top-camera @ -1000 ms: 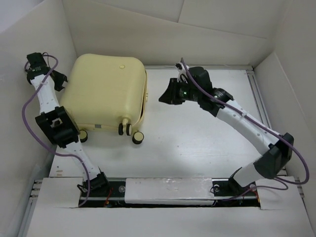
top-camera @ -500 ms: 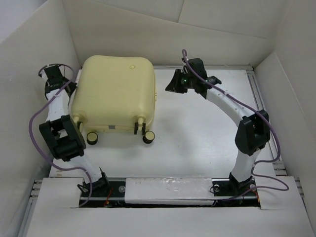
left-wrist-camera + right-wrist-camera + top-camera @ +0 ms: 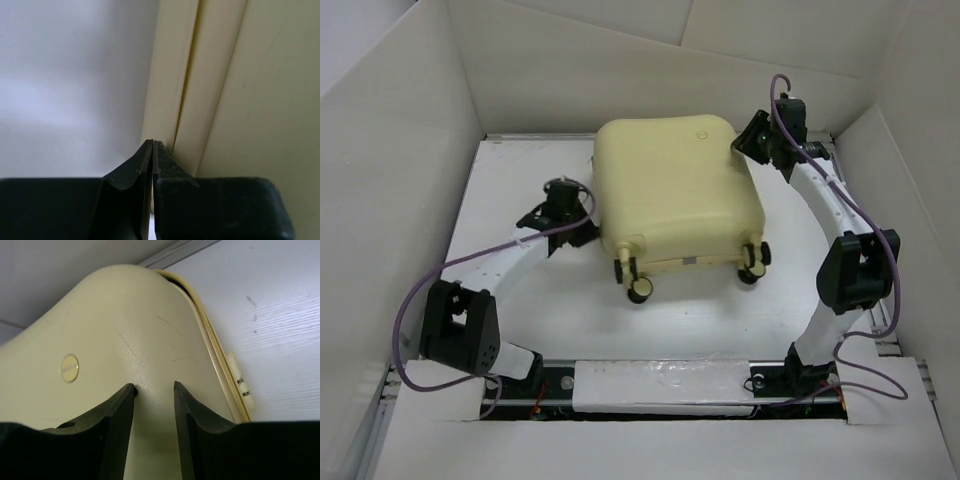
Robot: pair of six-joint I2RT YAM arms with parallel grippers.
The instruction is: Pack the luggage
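Note:
The luggage [image 3: 675, 190], a pale yellow hard-shell suitcase, lies closed and flat in the middle of the table, its caster wheels [image 3: 640, 290] toward the near side. My left gripper [image 3: 587, 225] is at its left side. In the left wrist view it [image 3: 152, 143] is shut on nothing, tips right at the seam between the two shells of the luggage [image 3: 250, 75]. My right gripper [image 3: 746, 141] is at the suitcase's back right corner. In the right wrist view it [image 3: 153, 386] is open, its tips against the top shell [image 3: 125, 325] near the round emblem [image 3: 69, 368].
Tall white cardboard walls [image 3: 390, 150] box the table in on the left, back and right. A metal rail [image 3: 535, 136] runs along the back edge. A white strip [image 3: 660, 385] lies between the two arm bases at the near edge.
The luggage has slid from the back left to the middle of the table. My left arm swung right with it and its gripper shut. My right arm drew back to the suitcase's back right corner.

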